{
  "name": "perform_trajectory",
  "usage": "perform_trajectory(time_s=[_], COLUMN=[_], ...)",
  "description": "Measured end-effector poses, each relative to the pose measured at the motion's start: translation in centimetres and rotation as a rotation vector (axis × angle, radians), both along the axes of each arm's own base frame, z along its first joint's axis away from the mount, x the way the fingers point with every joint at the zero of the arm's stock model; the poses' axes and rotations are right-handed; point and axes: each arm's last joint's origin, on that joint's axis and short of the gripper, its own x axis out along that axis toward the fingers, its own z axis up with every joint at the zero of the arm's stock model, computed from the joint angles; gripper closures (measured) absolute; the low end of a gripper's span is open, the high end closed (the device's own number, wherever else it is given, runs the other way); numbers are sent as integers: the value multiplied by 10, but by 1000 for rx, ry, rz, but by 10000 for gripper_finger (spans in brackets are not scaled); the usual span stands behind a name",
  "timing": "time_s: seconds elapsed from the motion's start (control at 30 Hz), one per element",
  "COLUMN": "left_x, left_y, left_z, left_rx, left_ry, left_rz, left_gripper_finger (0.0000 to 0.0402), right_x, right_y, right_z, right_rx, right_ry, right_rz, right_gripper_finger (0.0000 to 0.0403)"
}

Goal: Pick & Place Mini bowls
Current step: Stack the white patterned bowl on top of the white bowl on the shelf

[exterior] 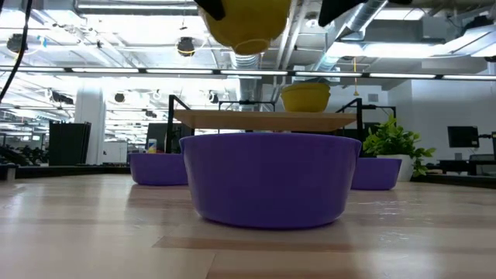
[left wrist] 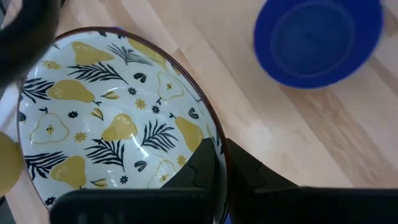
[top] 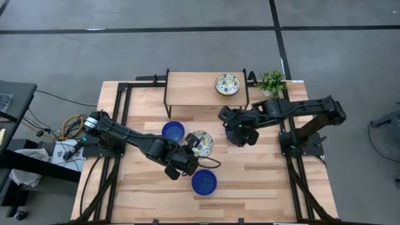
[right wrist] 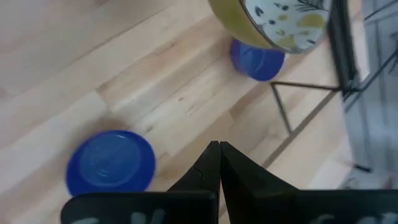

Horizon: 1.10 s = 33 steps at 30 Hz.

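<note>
We see the low view partly blocked by one blue bowl (exterior: 267, 180); the lifted bowl is cut off at its top edge. We count five bowls in the high view: three blue, near (top: 204, 182) and far (top: 173, 131), plus two patterned, one on the shelf (top: 227, 84), one held (top: 201, 143). Left gripper (top: 189, 149) reaches diagonally to table centre, clamped on the held patterned bowl's rim, lifted off the table (top: 262, 181). Right gripper (top: 242, 135) hangs just in front of the shelf (top: 187, 87), fingers pressed together, holding nothing. Plant (top: 272, 81) sits beside the shelf.
</note>
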Motion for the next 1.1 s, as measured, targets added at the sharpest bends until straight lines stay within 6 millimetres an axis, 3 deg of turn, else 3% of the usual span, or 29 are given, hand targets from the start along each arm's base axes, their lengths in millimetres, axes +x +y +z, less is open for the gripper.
perform_trajectory(time_s=[0.2, 0.5, 0.77, 1.1], left_x=[-6, -3, -1, -1], left_y=[-7, -11, -13, -13], left_z=[-8, -17, -23, -23], left_rx=[40, 58, 72, 72], left_ry=[84, 124, 156, 155], left_rz=[-28, -30, -31, -31], left_gripper_finger=[391, 391, 391, 391], right_x=[3, 20, 33, 39], right_y=[3, 24, 29, 36], right_z=[-1, -13, -26, -21], right_rx=[-28, -66, -72, -41], right_ry=[-5, -15, -2, -86], right_rz=[60, 189, 200, 224], right_gripper_finger=[403, 401, 364, 340])
